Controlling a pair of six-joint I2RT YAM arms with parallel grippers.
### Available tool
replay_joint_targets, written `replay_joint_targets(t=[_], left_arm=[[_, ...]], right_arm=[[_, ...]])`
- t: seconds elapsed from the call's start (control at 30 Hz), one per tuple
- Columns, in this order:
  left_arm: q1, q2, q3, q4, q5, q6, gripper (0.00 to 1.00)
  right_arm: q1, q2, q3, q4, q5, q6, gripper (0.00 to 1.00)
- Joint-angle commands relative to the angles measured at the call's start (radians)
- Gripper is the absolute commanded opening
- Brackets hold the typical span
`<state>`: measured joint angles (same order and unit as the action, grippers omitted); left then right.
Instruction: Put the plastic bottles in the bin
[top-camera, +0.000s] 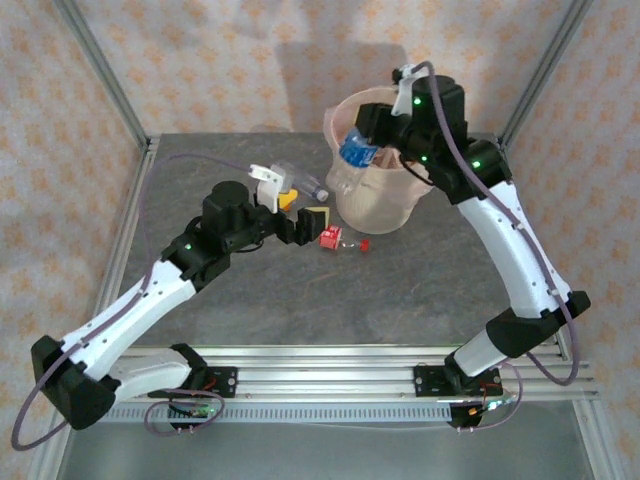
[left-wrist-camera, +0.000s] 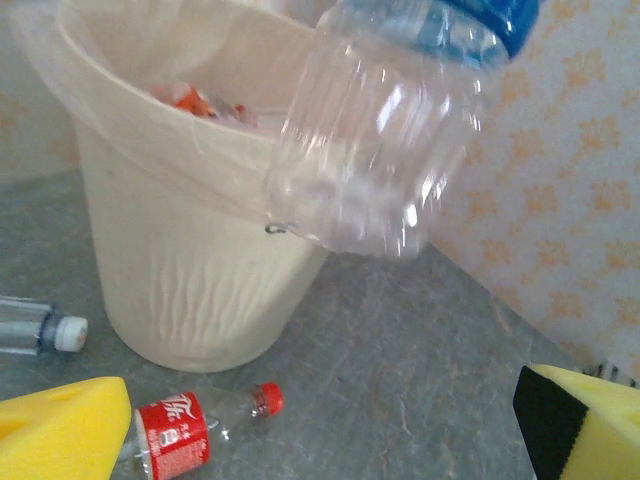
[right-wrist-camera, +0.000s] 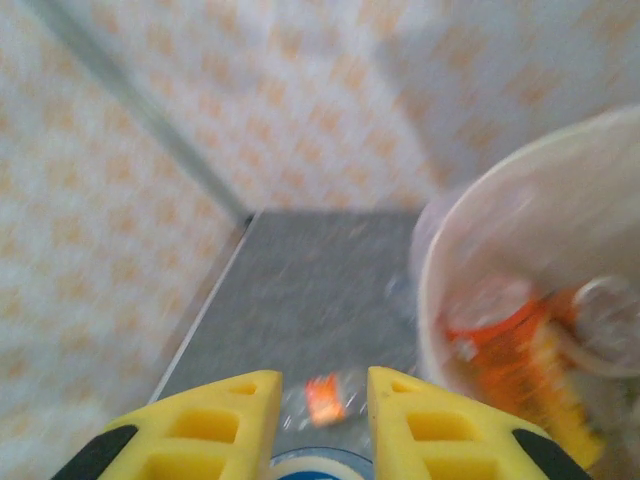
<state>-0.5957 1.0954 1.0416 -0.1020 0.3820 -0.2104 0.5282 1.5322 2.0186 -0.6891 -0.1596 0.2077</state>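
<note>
Plastic bottles lie at several spots around the bin (top-camera: 375, 205). A blue-labelled bottle (top-camera: 358, 150) hangs tilted over the bin's rim, clamped at its upper end in the right gripper (top-camera: 368, 135), whose yellow fingers (right-wrist-camera: 200, 420) press in on it. Inside the bin lie orange-labelled bottles (right-wrist-camera: 510, 350). At the bin's foot, on the table (left-wrist-camera: 420, 360), a red-labelled bottle (left-wrist-camera: 185, 432) lies just ahead of the left gripper (left-wrist-camera: 320, 440), whose jaws stand wide with nothing between them. A white-capped bottle (left-wrist-camera: 40, 332) lies beside the bin's base.
</note>
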Motion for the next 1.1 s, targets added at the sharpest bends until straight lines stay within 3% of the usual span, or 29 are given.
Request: replay_joint_targets(t=[0.0, 0.1, 0.2, 0.4, 0.8, 1.07], left_arm=[[-0.003, -0.018, -0.027, -0.009, -0.095, -0.008, 1.0], [-0.002, -0.019, -0.032, -0.027, -0.142, -0.018, 1.0], [-0.003, -0.019, -0.037, -0.044, -0.177, -0.023, 1.0], [-0.002, -0.014, -0.037, -0.073, -0.231, -0.023, 1.0], [-0.001, -0.021, -0.056, -0.105, -0.293, -0.024, 1.0], [-0.002, -0.042, -0.071, -0.111, -0.325, -0.014, 1.0]], right_arm=[[-0.02, -0.001, 0.041, 0.032, 0.282, -0.068, 0.0], [-0.037, 0.007, 0.041, 0.112, 0.42, -0.111, 0.0], [-0.081, 0.033, 0.047, 0.173, 0.46, -0.114, 0.0], [-0.169, 0.113, 0.082, 0.221, 0.417, -0.053, 0.0], [-0.215, 0.31, 0.148, 0.3, 0.416, 0.041, 0.0], [-0.215, 0.292, -0.066, 0.497, 0.365, 0.126, 0.01]])
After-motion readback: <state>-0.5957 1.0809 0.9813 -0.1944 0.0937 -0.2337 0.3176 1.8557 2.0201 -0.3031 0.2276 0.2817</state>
